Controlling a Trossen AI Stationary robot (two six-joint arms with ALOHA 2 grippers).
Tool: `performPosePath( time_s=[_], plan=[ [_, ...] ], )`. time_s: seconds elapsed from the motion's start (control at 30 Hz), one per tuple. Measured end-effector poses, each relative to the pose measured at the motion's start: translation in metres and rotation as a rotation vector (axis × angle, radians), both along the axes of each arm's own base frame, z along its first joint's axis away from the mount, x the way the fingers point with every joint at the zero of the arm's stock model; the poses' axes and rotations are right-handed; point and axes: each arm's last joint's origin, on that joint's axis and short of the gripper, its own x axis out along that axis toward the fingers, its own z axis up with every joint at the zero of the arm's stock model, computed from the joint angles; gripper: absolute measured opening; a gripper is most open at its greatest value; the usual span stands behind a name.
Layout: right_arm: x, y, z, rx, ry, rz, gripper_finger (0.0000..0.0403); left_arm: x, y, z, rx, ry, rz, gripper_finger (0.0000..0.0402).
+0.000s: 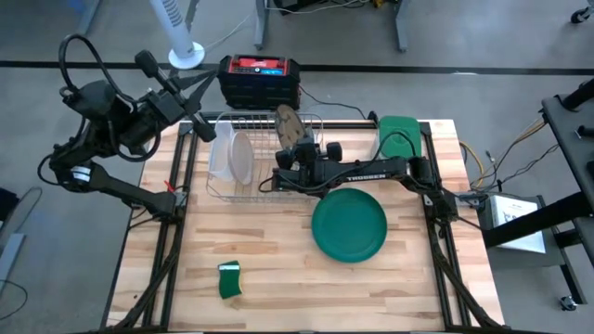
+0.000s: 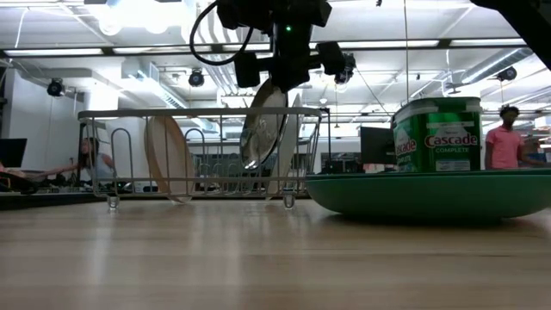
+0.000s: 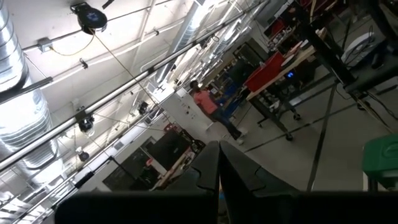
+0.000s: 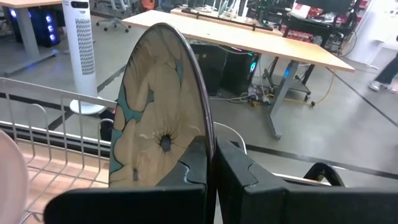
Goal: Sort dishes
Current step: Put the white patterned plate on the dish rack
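Observation:
My right gripper (image 1: 299, 147) is shut on a grey-green patterned plate (image 4: 161, 112) that stands on edge over the wire dish rack (image 1: 264, 158), near the rack's right end. A whitish plate (image 1: 239, 158) stands on edge between the rack's wires toward its left end. To the right of the rack a dark green plate (image 1: 349, 224) lies flat on the table. My left gripper (image 3: 219, 174) is shut on nothing, raised beyond the table's far left corner (image 1: 200, 125). My right gripper pinches the patterned plate's rim (image 4: 208, 146) between its two fingers, one on each face. The fingers reach roughly level from the table's near side. The plate stands on edge, slightly tilted (image 2: 263, 125), its lower rim down inside the rack. I cannot tell whether it rests on the wires.
A green Cascade canister (image 2: 437, 133) stands at the table's back right, behind the green plate. A small green sponge (image 1: 229, 280) lies near the front edge. A black and red box (image 1: 260, 82) sits behind the rack. People show in the room beyond.

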Motion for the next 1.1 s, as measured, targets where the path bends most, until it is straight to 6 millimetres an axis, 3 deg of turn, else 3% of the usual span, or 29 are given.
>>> performPosePath(
  time_s=[0.77,1.1],
  plan=[
    [0.0040,0.0017,-0.0005,0.069,-0.062,0.026,0.0001,0.0054,-0.0001,-0.0086,-0.104,-0.005,-0.029,0.0000],
    [0.0044,0.0019,-0.0005,0.072,-0.058,0.031,0.0029,0.0061,-0.0001,-0.0089,-0.084,0.009,-0.024,0.0000]
  ],
)
